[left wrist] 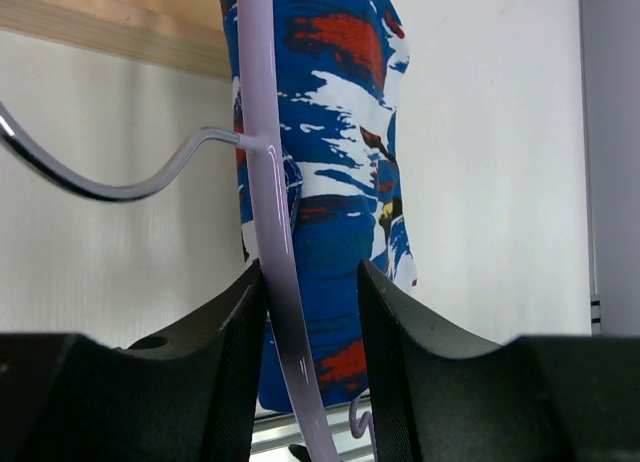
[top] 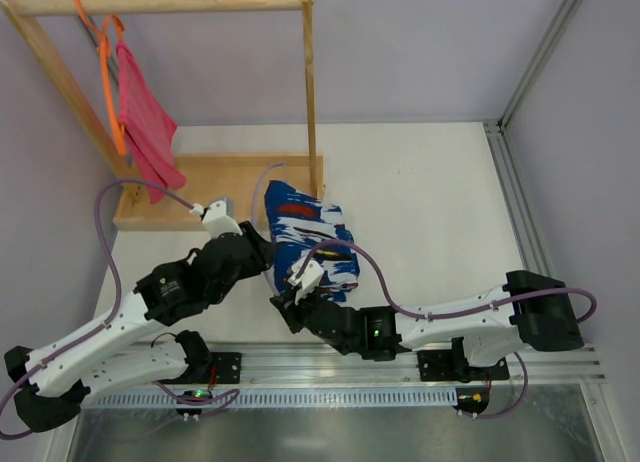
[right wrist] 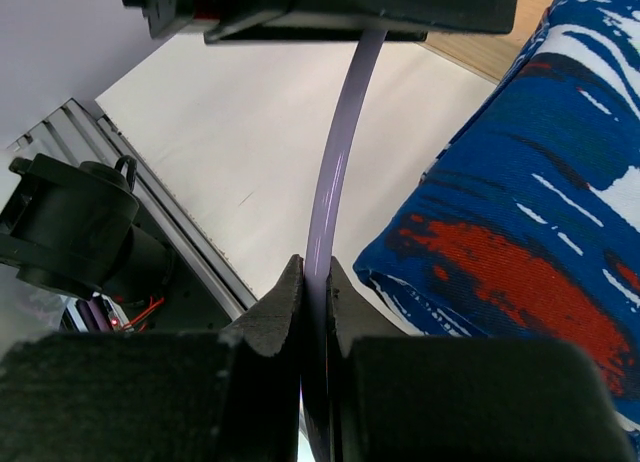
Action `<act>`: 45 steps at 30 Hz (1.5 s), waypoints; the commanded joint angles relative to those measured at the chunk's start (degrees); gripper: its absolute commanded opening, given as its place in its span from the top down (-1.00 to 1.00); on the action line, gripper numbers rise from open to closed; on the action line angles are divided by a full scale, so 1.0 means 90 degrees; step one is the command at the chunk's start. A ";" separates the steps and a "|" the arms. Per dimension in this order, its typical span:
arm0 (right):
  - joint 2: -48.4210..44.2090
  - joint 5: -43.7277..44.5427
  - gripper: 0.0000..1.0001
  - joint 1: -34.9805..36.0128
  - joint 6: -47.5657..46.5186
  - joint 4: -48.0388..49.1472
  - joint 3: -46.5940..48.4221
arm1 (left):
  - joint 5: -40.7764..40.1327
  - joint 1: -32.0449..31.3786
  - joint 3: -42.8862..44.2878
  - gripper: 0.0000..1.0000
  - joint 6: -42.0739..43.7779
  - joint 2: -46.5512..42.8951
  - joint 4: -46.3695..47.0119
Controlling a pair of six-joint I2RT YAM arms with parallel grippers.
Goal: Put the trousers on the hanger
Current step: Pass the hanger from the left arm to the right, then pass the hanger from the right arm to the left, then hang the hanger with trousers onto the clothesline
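Your right gripper [right wrist: 313, 274] was clamped on the hanger [right wrist: 338, 172], with its thin arm pinched between the fingers. Your left gripper [left wrist: 310, 272] stood apart around the same arm farther along. The arm ran close against one finger with a gap to the other, so I judge only the right one truly held it. The trousers [top: 305, 237] lay folded on the table [top: 430, 202], just beside the hanger on its right. Their long axis ran away from you, roughly parallel to the hanger arm. Your right gripper sat at their near end. Their far end lay close to the wooden rack base [top: 215, 177], and bare table lay to the right.
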 commanded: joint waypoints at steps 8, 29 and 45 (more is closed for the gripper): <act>-0.0422 0.0209 0.92 -0.0169 -0.0057 0.2034 -0.0304 | 0.0226 -0.0069 -0.0476 0.16 -0.0080 -0.0514 0.1224; -0.1954 -0.0026 0.24 -0.0306 0.0831 0.0590 -0.0586 | -0.0535 -0.0010 0.2179 1.00 0.1209 0.1039 -0.0482; -0.0238 -0.1002 0.21 -0.1575 0.1799 0.0159 -0.0306 | -0.1238 0.0000 0.3352 0.99 0.2157 0.1176 -0.0534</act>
